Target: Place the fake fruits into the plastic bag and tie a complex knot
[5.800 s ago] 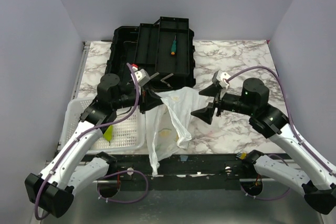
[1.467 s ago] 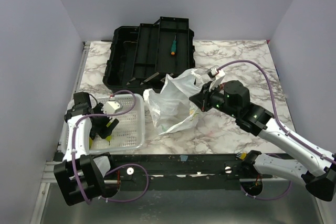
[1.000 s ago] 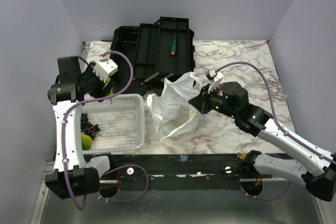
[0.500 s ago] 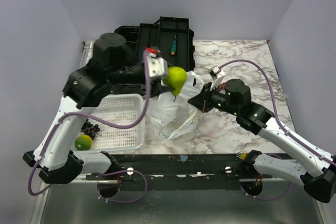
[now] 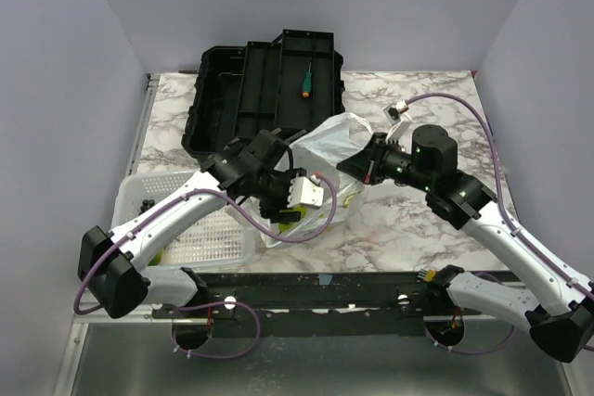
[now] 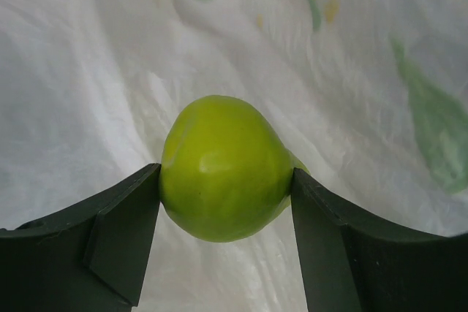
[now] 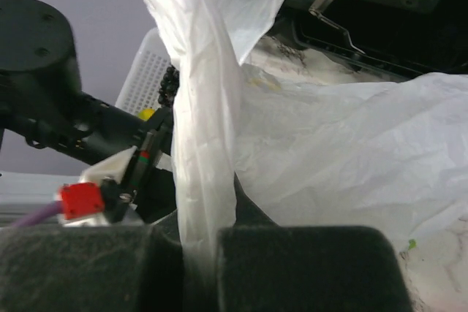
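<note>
A glossy green pear-shaped fake fruit (image 6: 223, 168) sits clamped between the two dark fingers of my left gripper (image 6: 225, 184), with white crinkly plastic all around it. In the top view my left gripper (image 5: 311, 197) reaches into the open mouth of the plastic bag (image 5: 334, 141) at the table's middle. My right gripper (image 5: 368, 166) is shut on a twisted handle strip (image 7: 208, 144) of the plastic bag (image 7: 351, 151) and holds it up at the bag's right side. No knot is in view.
A white perforated basket (image 5: 218, 240) stands at the front left, partly under my left arm. An open black toolbox (image 5: 269, 90) with a green-handled screwdriver (image 5: 305, 81) lies at the back. Marble tabletop (image 5: 418, 99) extends to the right.
My left arm swung from the basket over the table and has now come down into the bag's mouth with the green fruit. My right gripper closed on the handle.
</note>
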